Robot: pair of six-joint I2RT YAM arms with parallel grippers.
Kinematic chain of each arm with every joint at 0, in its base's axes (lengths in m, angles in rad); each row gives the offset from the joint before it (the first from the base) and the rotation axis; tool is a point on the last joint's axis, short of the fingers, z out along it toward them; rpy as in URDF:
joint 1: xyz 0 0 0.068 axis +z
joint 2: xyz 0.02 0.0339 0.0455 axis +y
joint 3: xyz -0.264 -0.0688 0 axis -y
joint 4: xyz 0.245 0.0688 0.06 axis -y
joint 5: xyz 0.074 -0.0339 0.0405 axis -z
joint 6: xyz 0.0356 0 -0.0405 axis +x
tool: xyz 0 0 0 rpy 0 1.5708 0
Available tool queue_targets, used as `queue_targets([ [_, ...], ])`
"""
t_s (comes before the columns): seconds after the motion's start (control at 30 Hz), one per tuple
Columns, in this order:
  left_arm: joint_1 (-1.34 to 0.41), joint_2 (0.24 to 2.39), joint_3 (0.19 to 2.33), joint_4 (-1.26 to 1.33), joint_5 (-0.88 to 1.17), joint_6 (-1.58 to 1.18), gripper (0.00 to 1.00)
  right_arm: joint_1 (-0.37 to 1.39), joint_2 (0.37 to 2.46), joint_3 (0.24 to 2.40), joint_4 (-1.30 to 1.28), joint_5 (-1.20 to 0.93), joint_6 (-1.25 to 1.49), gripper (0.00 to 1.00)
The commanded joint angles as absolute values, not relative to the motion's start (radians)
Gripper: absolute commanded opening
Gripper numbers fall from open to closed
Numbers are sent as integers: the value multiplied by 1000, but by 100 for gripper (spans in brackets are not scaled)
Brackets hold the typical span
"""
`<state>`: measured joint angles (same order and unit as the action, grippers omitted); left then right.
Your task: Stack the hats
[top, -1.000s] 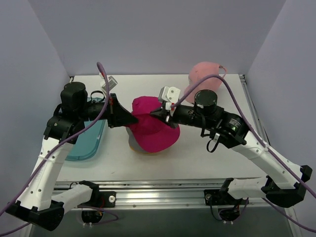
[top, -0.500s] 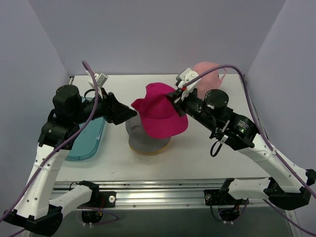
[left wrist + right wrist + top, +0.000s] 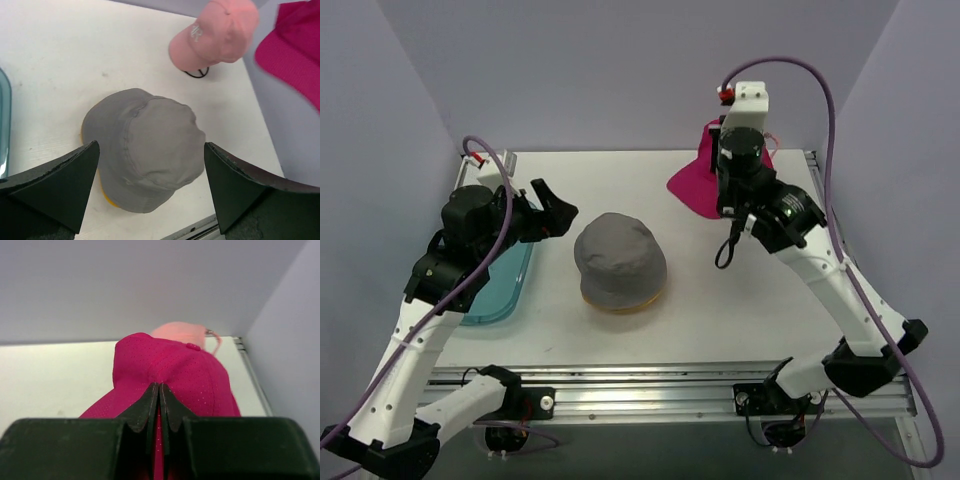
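From above, you are seeing the grey hat sitting in the middle of the table, with the brim of the yellow hat peeking out under its near edge. The left gripper is hovering just to the left of that pile, its fingers spread apart and holding nothing, and the teal tray is lying below its arm at the left edge. The right arm is reaching up toward the far right corner, and the magenta cap is hanging from its end, clear of the grey hat. Through the left wrist camera, you are looking down between the two spread fingers at the grey hat, with the yellow brim showing at its lower left. The pink cap is resting on the table at the far side, and the magenta cap is showing blurred at the right edge. Through the right wrist camera, you are watching the right gripper pinching the magenta fabric, fingers pressed together on it, while the pink cap is showing just behind its crown.
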<state>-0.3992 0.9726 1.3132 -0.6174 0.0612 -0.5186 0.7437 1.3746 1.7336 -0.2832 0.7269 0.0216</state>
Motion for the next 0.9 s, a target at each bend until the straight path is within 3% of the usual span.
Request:
queue_targets([
  [0.0,-466,985,1315,-659,-142,-517,94,651,1472,1873,-262,900,37,0],
  [0.13,-557,959,1246,-647,-308,-508,94,594,1607,1979,-236,954,-32,0],
  [0.33,-558,845,1056,-477,-215,-534,94,520,1702,2026,-85,1008,-153,0],
  [0.53,-565,819,991,-427,-157,-531,94,399,1807,2106,-26,876,-187,0],
  [0.7,-568,816,897,-334,-64,-572,94,385,1912,2180,49,816,-320,0],
  [0.87,-572,767,775,-195,-100,-594,94,371,2000,2258,75,815,-374,0],
])
